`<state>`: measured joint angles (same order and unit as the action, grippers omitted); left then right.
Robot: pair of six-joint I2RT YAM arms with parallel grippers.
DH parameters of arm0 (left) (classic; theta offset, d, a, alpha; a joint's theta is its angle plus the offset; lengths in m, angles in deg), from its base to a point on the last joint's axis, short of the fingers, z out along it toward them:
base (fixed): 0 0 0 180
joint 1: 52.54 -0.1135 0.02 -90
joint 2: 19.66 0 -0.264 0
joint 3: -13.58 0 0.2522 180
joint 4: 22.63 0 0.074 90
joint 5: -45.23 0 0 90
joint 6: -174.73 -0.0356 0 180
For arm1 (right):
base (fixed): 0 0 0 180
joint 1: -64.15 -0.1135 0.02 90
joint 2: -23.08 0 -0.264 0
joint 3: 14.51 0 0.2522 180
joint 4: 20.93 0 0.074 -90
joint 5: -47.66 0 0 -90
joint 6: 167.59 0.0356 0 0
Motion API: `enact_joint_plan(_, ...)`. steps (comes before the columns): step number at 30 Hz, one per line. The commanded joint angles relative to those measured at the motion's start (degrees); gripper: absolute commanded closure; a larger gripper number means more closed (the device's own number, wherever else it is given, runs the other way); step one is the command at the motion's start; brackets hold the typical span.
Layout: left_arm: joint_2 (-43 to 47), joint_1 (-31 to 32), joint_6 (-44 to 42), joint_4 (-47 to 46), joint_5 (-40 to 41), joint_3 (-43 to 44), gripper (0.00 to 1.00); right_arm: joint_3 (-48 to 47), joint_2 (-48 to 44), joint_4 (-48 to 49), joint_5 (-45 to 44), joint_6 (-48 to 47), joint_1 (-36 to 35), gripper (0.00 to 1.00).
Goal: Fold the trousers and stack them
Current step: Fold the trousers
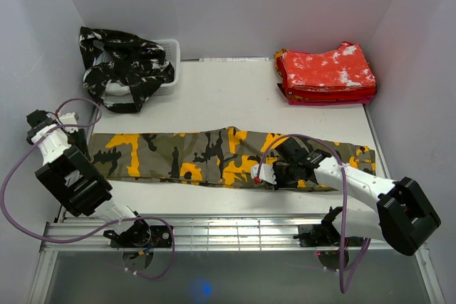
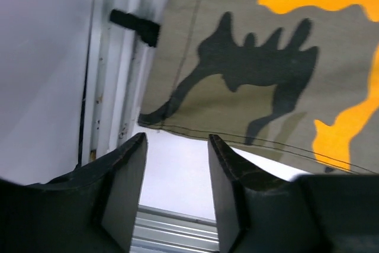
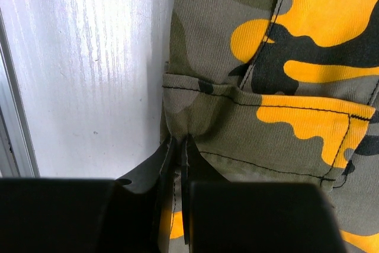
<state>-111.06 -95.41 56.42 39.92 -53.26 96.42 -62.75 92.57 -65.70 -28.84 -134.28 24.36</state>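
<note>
Olive camouflage trousers (image 1: 214, 156), cloth with orange-yellow and black patches, lie flat lengthwise along the near side of your white desk (image 1: 235, 97). Your right gripper (image 3: 179, 146) has its jaws pinching the near edge by the pocket, likely anchoring that end for the fold. Your left gripper (image 2: 176, 146) sits at the left hem, jaws spread, nothing between them, cloth corner just ahead. Folded red-and-white trousers (image 1: 326, 72) form the stack at the far right corner. Black-and-white trousers (image 1: 125, 69) fill the white plastic basket (image 1: 173, 51).
</note>
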Motion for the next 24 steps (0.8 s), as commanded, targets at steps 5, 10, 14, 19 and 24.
enact_joint_plan(5,-4.49,-6.78,5.89,-3.7,2.96,-2.37,0.39,-1.29,1.78,-3.45,-1.72,1.4,0.42,0.92)
enact_joint_plan(10,-7.74,-7.75,8.27,-5.64,-0.29,-3.95,0.39,-1.99,2.4,-4.24,-1.81,1.4,0.42,0.92)
enact_joint_plan(14,-8.62,-7.75,9.77,-7.66,-5.12,-5.53,0.39,-2.35,2.4,-4.76,-2.16,1.4,0.42,0.92)
enact_joint_plan(19,-9.5,-7.75,12.22,-10.12,-7.33,-7.81,0.42,-2.0,2.05,-5.29,-2.42,1.23,0.42,0.92)
enact_joint_plan(24,-9.42,-7.93,14.78,-13.28,-8.3,-8.87,0.53,-1.73,1.52,-5.73,-2.6,0.96,0.5,0.92)
